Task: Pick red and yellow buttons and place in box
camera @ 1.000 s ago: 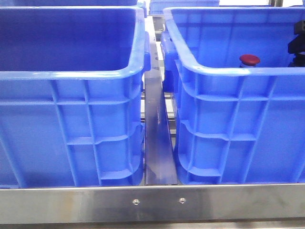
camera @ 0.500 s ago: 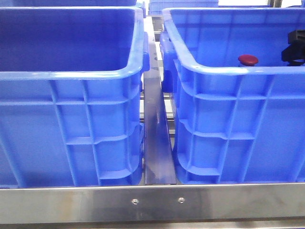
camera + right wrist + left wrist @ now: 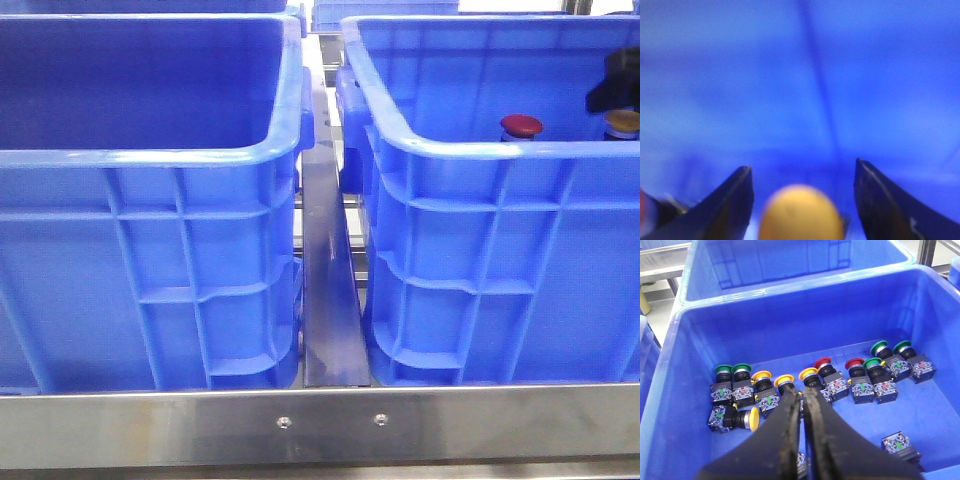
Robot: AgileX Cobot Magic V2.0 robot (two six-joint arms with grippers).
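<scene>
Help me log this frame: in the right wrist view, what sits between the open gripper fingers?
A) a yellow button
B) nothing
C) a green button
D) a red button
A: the right gripper is spread wide, and a blurred yellow button shows in the gap between its fingers, inside the blue box.

- Left gripper: jaws pressed together, tips almost touching, nothing between them.
- Right gripper: jaws spread wide apart; the arm shows dark at the front view's right edge.
</scene>
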